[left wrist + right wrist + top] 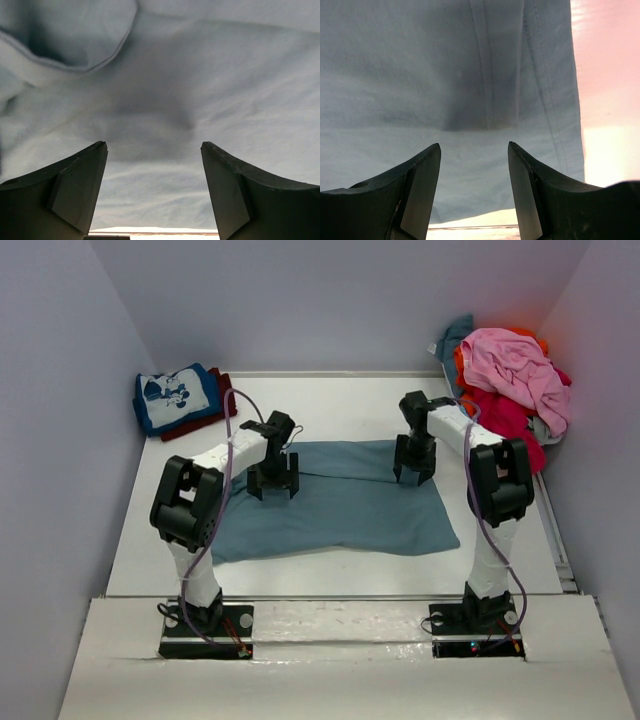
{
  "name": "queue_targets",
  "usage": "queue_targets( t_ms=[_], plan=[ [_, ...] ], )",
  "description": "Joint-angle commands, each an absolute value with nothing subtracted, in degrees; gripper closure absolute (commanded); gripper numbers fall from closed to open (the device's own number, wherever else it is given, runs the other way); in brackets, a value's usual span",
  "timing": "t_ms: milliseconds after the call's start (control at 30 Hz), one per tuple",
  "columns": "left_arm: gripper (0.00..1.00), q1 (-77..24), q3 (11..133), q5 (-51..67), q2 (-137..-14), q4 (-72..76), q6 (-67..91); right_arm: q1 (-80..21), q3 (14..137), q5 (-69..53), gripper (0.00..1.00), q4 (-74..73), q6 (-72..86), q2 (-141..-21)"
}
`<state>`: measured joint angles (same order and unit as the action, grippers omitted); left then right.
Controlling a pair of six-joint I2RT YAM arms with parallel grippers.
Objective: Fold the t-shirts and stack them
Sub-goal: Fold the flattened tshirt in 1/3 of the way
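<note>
Both left end effector point(272, 490) and right end effector point(412, 476) gape over slate tee point(345, 512).

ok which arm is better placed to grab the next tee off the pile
Probably the right arm: the pile sits in the far right corner, beside it; the left arm is across the slate-blue shirt.

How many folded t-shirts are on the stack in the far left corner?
2: the blue cartoon-print tee on top, the dark red tee peeking out beneath it. More may be hidden underneath.
</note>
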<state>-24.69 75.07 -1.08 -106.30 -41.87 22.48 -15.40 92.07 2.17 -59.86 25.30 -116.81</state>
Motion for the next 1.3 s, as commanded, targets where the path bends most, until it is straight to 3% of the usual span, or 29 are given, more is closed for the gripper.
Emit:
queue_targets(
  t_ms=[0,400,1067,1233,1267],
  plan=[
    [0.12,-25.0,78.3,1.6,-107.0,-43.9,21.1,-15.7,92.4,3.2,0.38,-58.0,25.8,-118.7],
    [0.07,-25.0,80.8,5.7,-108.9,-43.5,18.5,-15.7,93.4,3.1,0.38,-57.9,25.7,-120.6],
    [0.08,-25.0,73.8,13.0,-112.4,-33.8,18.3,-15.7,95.8,5.8,0.39,-59.7,25.8,-119.7],
    [0.08,-25.0,73.8,13.5,-112.1,-33.6,18.2,-15.7,96.3,6.5,0.45,-60.0,25.8,-120.1],
    [0.08,-25.0,73.9,13.7,-112.1,-33.7,18.2,-15.7,96.3,6.6,0.52,-60.0,25.9,-120.1]
  ],
)
